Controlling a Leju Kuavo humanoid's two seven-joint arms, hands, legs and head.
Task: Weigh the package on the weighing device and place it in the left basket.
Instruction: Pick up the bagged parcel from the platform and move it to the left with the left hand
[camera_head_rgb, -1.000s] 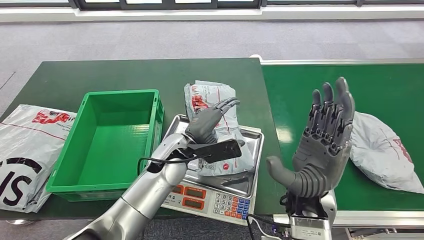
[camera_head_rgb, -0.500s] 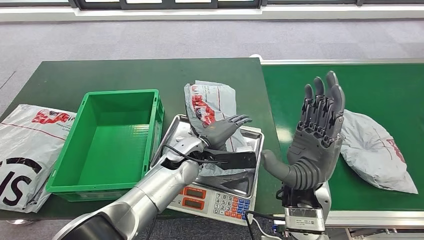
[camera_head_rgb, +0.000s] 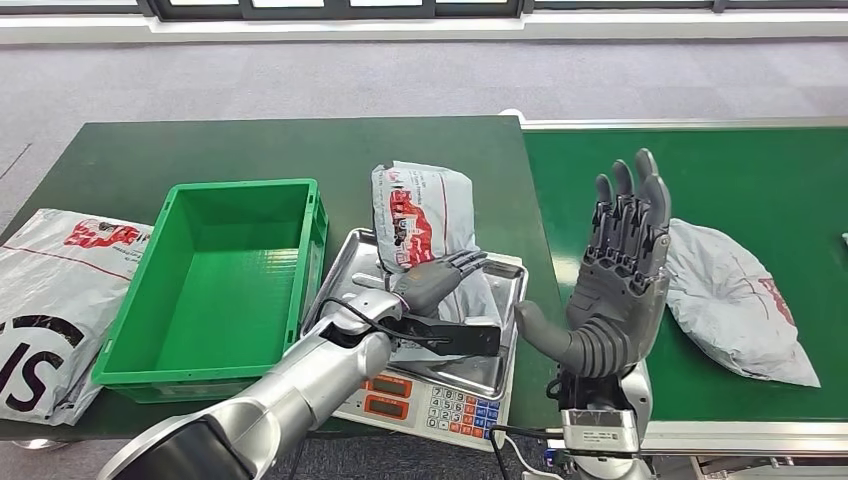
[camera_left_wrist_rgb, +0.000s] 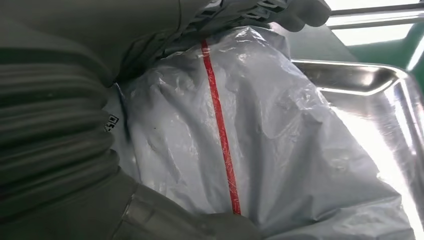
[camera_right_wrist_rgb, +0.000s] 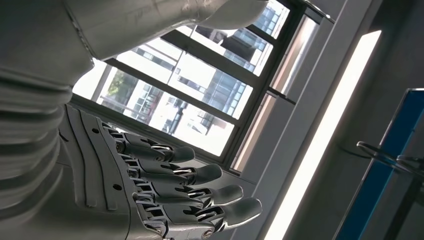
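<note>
Reaching for the package (camera_head_rgb: 440, 250) on the scale (camera_head_rgb: 440, 350), my left robot hand (camera_head_rgb: 432, 283) had its fingers still fairly straight against loose plastic; I judged the slack bag could slip or snag the tray edge on the way to the basket (camera_head_rgb: 215, 280). My right robot hand (camera_head_rgb: 615, 290) stood raised, spread and empty.

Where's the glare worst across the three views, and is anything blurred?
Left wrist view: the steel scale pan blows out white beside the package, and the left hand is soft up close. Right wrist view: bright windows backlight the right hand. Head view: evenly lit and sharp.
</note>
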